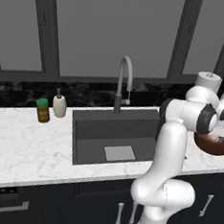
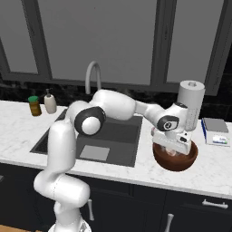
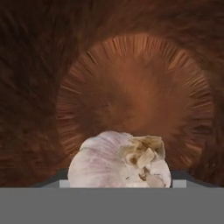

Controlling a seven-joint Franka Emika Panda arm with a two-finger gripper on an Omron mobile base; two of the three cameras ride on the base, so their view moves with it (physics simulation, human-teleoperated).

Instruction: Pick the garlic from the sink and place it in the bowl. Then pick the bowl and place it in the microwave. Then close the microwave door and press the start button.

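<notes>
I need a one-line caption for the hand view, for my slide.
Garlic seen from the hand camera, over the reddish-brown bowl interior.

bowl [image 3: 135, 78] reddish-brown, radial wood-grain streaks; garlic [image 3: 118, 162] pale pinkish-white, tan core; sink [image 1: 114, 133] dark grey, lighter drain plate [image 1: 120, 153]; counter [image 1: 24, 144] white marble.

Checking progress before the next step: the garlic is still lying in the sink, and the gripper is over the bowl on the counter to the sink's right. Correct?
Not quite. The garlic is not in the sink; the hand view shows it inside the bowl. The rest holds: the right base view shows the gripper over the bowl on the counter to the sink's right.
</notes>
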